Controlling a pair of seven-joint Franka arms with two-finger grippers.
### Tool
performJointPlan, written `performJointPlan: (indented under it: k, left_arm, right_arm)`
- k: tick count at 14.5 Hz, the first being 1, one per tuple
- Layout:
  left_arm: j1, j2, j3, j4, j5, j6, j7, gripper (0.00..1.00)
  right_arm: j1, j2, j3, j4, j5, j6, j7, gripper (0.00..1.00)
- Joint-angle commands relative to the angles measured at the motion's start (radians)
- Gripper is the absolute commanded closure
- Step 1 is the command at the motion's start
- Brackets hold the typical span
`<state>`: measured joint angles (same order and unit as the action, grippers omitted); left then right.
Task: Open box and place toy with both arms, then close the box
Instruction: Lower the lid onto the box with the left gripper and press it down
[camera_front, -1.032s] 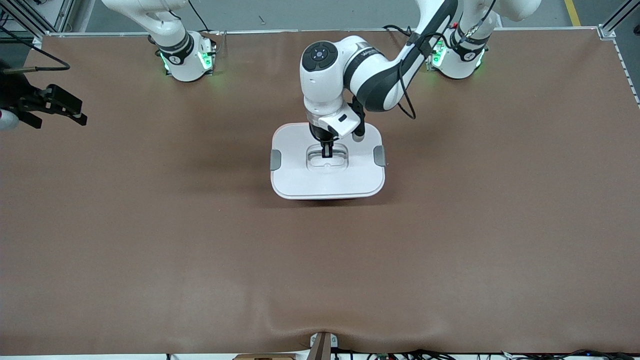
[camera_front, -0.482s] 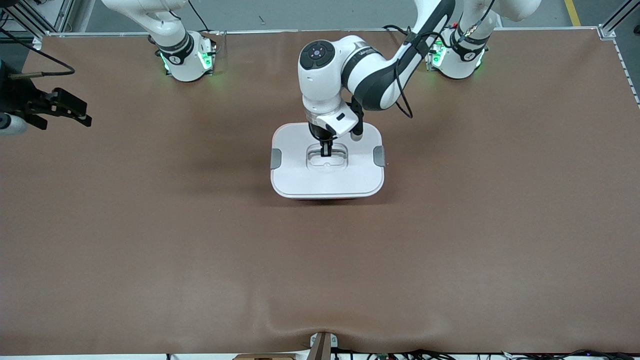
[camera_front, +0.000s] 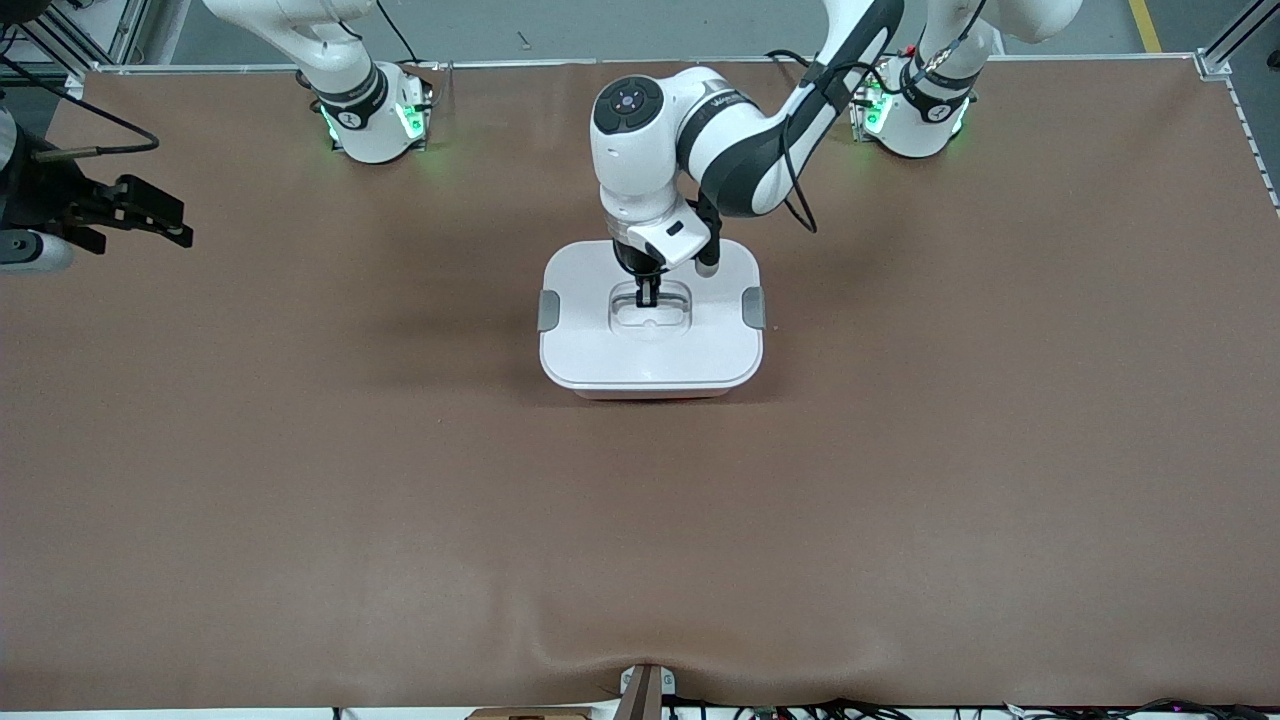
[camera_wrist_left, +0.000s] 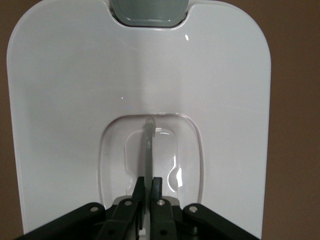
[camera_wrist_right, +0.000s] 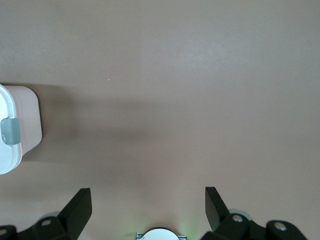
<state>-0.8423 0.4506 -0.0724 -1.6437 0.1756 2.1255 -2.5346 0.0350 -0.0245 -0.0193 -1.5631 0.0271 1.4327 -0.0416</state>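
- A brown mat-covered table (camera_front: 300, 480) is carrying one rounded translucent pink plastic box (camera_front: 650, 390), closed by one flat white lid (camera_front: 650, 350) with two grey side clips (camera_front: 548, 310).
- The left gripper (camera_front: 647, 296) is sitting in the lid's recessed centre, jaws pinched tight on the thin handle (camera_wrist_left: 148, 150); the lid is lying slightly farther from the front camera than a second ago.
- The right gripper (camera_front: 150, 212) is waiting over the table's right-arm end, fingers (camera_wrist_right: 80, 209) spread wide (empty), having drifted a little toward the box.
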Motion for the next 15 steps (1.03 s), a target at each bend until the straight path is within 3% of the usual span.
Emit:
performJointPlan:
  k: [1, 7, 15]
  left_arm:
    - [-0.008, -0.030, 0.002, -0.042, 0.028, 0.021, -0.023, 1.00]
    - [-0.006, -0.065, 0.002, -0.123, 0.028, 0.086, -0.023, 1.00]
    - [0.000, -0.064, 0.002, -0.128, 0.028, 0.099, -0.018, 1.00]
  right_arm:
    - [0.005, -0.002, 0.001, 0.005, 0.004, -0.014, 0.008, 0.00]
    - [0.010, 0.000, 0.001, -0.002, 0.002, -0.006, 0.006, 0.00]
    - [0.011, 0.000, -0.001, -0.012, 0.001, -0.012, 0.006, 0.00]
